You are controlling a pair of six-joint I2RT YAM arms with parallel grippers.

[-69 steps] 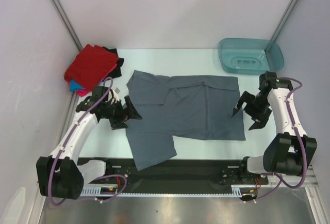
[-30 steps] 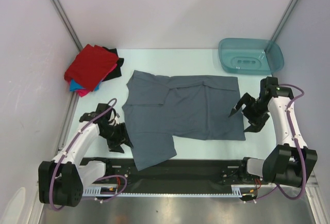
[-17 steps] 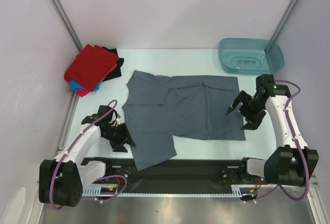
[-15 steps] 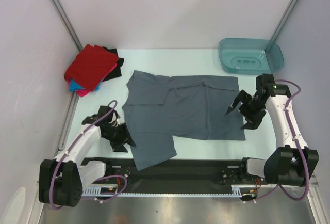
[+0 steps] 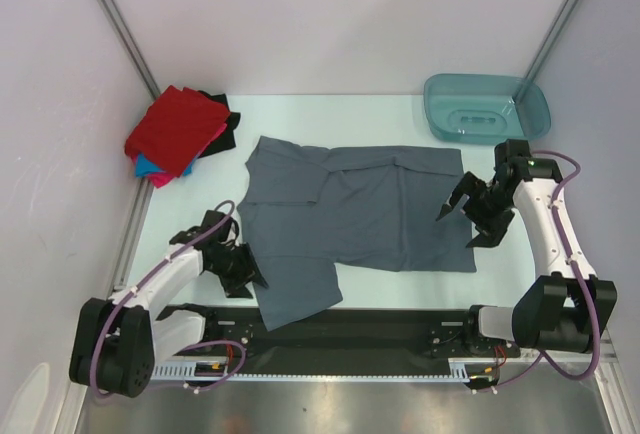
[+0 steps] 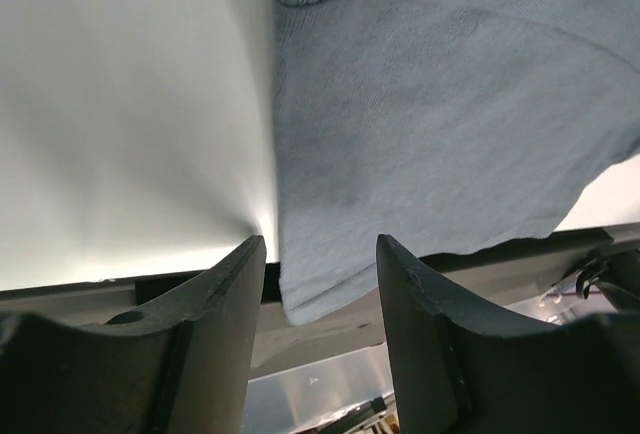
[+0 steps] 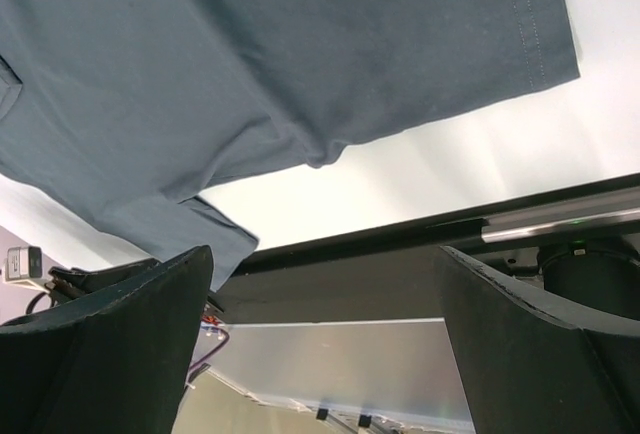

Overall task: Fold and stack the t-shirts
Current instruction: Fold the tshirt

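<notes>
Spread flat mid-frame on the pale counter (image 5: 330, 119): a plain slate grey-blue cloth t-shirt (image 5: 350, 219), with one sleeve overhanging the front edge at lower left. Down at that sleeve's left border, the left tool (image 5: 248, 274), parted only narrowly, with the hem corner between its fingers (image 6: 215, 324) in the wrist view; contact with the cloth hard to judge. At right, the right tool (image 5: 455, 231), spread wide over the shirt's right hem, gripping nothing. Upper left: a folded pile topped by a red cloth shirt (image 5: 175, 126), with blue, pink and black edges mostly hidden beneath.
</notes>
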